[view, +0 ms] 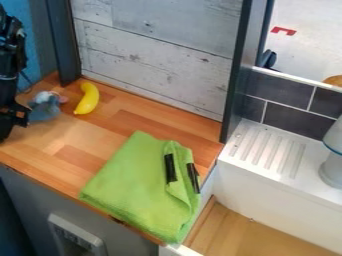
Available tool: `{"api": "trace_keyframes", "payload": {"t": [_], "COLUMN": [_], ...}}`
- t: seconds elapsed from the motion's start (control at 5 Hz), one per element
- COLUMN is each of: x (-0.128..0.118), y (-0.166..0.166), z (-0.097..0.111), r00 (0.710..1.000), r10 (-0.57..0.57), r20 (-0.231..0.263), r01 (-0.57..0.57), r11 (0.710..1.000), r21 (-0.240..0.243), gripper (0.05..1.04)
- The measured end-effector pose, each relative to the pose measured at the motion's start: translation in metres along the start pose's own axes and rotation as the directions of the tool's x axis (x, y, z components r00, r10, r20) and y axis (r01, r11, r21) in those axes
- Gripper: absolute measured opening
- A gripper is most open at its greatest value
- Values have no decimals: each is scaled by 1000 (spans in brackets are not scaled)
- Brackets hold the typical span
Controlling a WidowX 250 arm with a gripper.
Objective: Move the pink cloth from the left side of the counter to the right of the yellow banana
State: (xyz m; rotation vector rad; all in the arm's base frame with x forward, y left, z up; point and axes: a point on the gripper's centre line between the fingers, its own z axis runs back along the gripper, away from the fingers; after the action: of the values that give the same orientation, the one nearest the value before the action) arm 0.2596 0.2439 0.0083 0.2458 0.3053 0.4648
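Fingers beside plush toy, axis unclear

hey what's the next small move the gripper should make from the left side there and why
I'd probably raise the gripper slightly before any sideways travel: the blue-gray toy sits close beside it, with the yellow banana just beyond, so a low sweep that way could bump the toy first.
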Motion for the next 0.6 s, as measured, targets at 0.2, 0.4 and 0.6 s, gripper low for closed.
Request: {"api": "trace_keyframes", "payload": {"t": [0.2, 0.4, 0.6], "x": [-21, -39, -43], "y": [-11, -23, -37], "z": [19, 64, 94], "r00": [996, 971, 938], "r10": [-81, -151, -205], "r20": [45, 186, 279], "r01": [85, 188, 273], "r11": [992, 961, 934], "r21": [-95, -204, -231], "gripper": [425, 401, 399]}}
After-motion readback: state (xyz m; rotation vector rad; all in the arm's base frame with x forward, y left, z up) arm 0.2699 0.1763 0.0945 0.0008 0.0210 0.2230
